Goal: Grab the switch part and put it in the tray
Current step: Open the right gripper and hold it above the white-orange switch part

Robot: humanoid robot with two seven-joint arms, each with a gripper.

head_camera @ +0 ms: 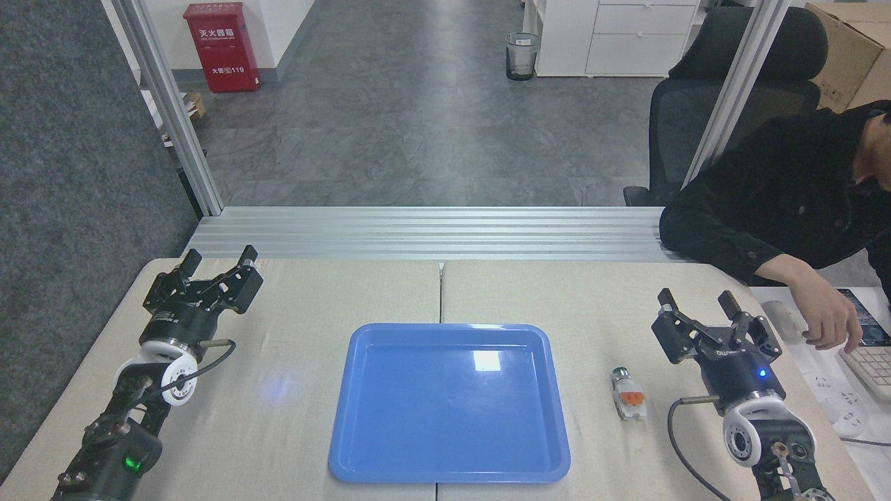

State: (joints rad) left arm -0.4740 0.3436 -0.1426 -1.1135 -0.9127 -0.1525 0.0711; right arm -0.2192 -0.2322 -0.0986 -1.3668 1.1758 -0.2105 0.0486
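The blue tray (348,445) lies flat in the middle of the table with nothing in it. Right of it, on the bare tabletop, the switch part (628,394) lies on its side: white block, orange middle, silver neck and dark cap pointing away from me. My right gripper (698,300) hovers open to the right of and beyond the part, not touching it. Far off at the table's left side my left gripper (220,258) is open too, holding nothing.
A person in a black sleeve (766,209) leans in at the right, hand (832,323) over a keyboard (870,362) and mouse (783,319) beside my right arm. A table seam (440,292) runs down the centre. An aluminium rail (431,233) borders the far edge.
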